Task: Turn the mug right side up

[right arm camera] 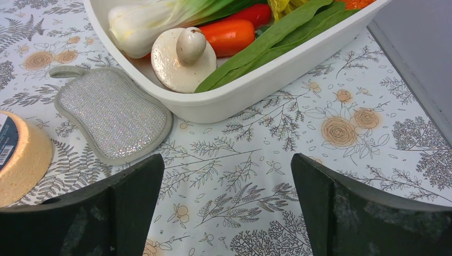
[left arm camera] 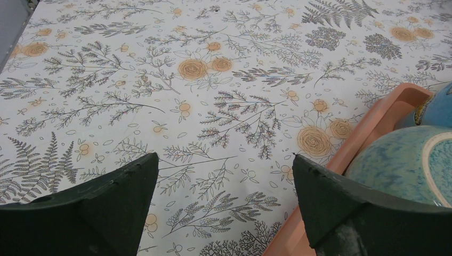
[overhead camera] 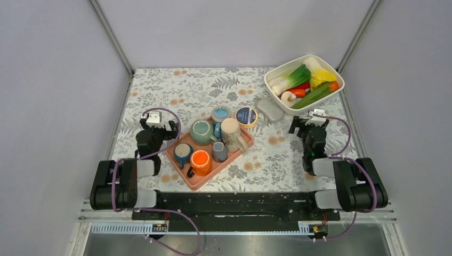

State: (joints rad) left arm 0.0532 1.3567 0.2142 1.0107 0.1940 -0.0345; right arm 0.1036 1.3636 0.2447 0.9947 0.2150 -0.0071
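Top view: the reach is not yet beginning. The left gripper (overhead camera: 158, 127) is hovering wide open and empty at nine o'clock of the tray (overhead camera: 198, 184), and the right gripper (overhead camera: 309, 126) is gaping likewise. The roll of yellow tape (overhead camera: 247, 116), lying flat, is sitting just off the tray's one o'clock corner.

Left wrist view: the tray rim (left arm camera: 373, 125) and parts of two bluish mugs are showing.

Right wrist view: the roll of yellow tape (right arm camera: 16, 154) is lying at nine o'clock.
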